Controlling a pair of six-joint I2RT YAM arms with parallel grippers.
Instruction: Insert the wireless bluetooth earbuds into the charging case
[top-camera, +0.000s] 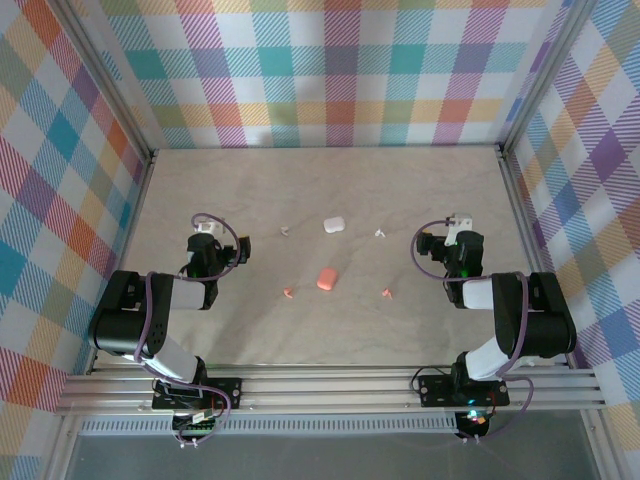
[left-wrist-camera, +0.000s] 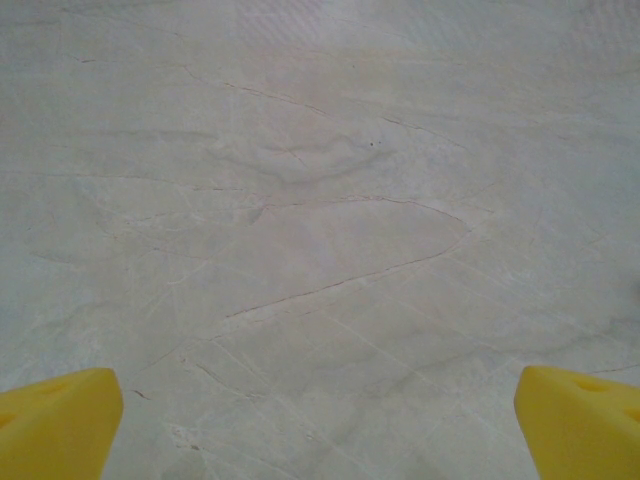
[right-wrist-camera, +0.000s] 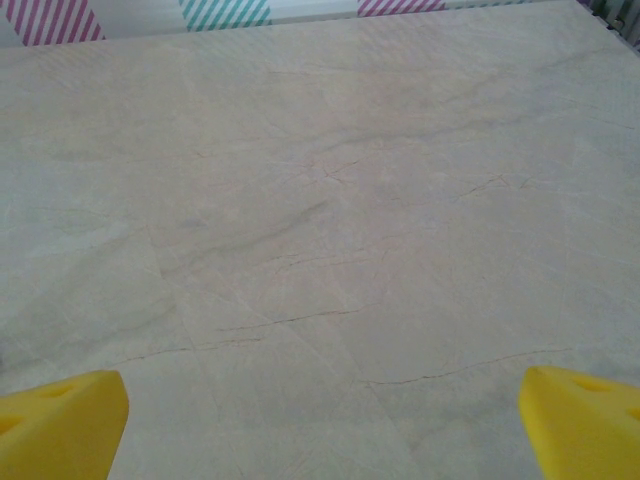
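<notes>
Surface (top-camera: 400, 330): pale beige, marbled with faint veins. Walls (top-camera: 330, 70): pastel plaid (pink, teal, orange, purple stripes). White case (top-camera: 333, 225), salmon-pink case (top-camera: 326, 279). White earbuds (top-camera: 286, 231); pink earbuds (top-camera: 289, 293). Arms (top-camera: 120, 320) black, cables (top-camera: 149, 320) purple. Left gripper (left-wrist-camera: 320, 430), right gripper (right-wrist-camera: 320, 430): yellow tips.

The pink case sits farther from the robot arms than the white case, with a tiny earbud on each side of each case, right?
Not quite. The top view shows the pink case nearer the arms than the white case, not farther. White earbuds do flank the white case and pink earbuds the pink one.
</notes>
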